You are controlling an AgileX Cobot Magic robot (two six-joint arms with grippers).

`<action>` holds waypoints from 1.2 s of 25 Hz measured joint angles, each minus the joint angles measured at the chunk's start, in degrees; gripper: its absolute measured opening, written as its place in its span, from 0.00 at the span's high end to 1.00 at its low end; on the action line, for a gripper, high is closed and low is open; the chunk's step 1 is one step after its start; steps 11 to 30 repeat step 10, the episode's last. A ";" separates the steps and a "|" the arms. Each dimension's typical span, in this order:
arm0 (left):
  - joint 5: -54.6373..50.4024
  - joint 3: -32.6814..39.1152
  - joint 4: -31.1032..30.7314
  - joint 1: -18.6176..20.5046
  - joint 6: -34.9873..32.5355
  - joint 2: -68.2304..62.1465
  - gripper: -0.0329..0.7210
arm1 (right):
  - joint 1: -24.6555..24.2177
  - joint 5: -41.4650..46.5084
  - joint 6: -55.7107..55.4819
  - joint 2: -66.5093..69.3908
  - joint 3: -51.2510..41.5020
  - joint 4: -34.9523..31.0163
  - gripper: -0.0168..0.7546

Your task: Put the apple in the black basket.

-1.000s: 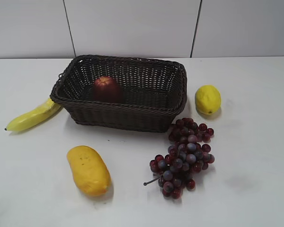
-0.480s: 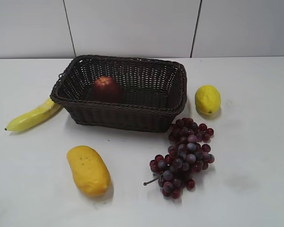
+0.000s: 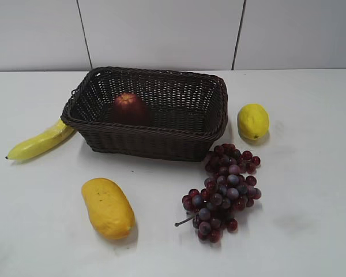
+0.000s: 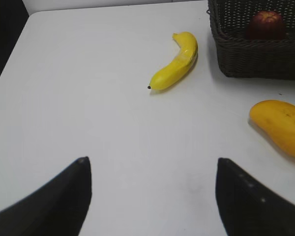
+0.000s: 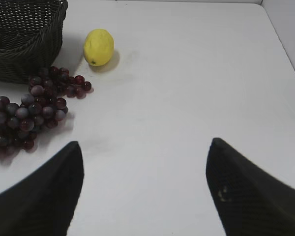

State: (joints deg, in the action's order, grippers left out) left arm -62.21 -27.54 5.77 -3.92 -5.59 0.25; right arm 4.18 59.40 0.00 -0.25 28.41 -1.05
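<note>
So the apple [image 3: 128,107] is sitting inside the black basket [image 3: 155,141], over toward its left end, resting on the woven floor close to the near-left wall. From the left wrist view you can just see its top poking above the rim. Going by that, I'd say the job looks done and there's nothing left to carry.

Both arms are pulled well away from the fruit, and neither shows up in the exterior view at all. The left end effector [image 4: 152,194] is spread wide with nothing between its fingers, hovering over a bare bit of table [image 3: 311,190]. The right end effector [image 5: 145,189] is the same deal, wide and empty, parked over blank table on the other side.

Everything else is just lying around the basket: the banana [image 3: 39,142] has its stem end tucked up against the basket's left corner, the mango [image 3: 108,208] is out front, the grapes [image 3: 224,191] are near the front-right corner, and the lemon [image 3: 253,121] is just off the right side. None of these seem to need touching, so my guess is they're only there as distractors.
</note>
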 joint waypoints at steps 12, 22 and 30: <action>0.00 0.00 0.04 0.00 0.00 0.00 0.17 | 0.00 0.00 0.00 0.00 0.00 0.00 0.22; 0.00 0.00 0.04 0.00 0.00 0.00 0.17 | 0.00 0.00 0.00 0.00 0.00 0.00 0.22; 0.00 0.00 0.04 0.00 0.00 0.00 0.17 | 0.00 0.00 0.00 0.00 0.00 0.00 0.22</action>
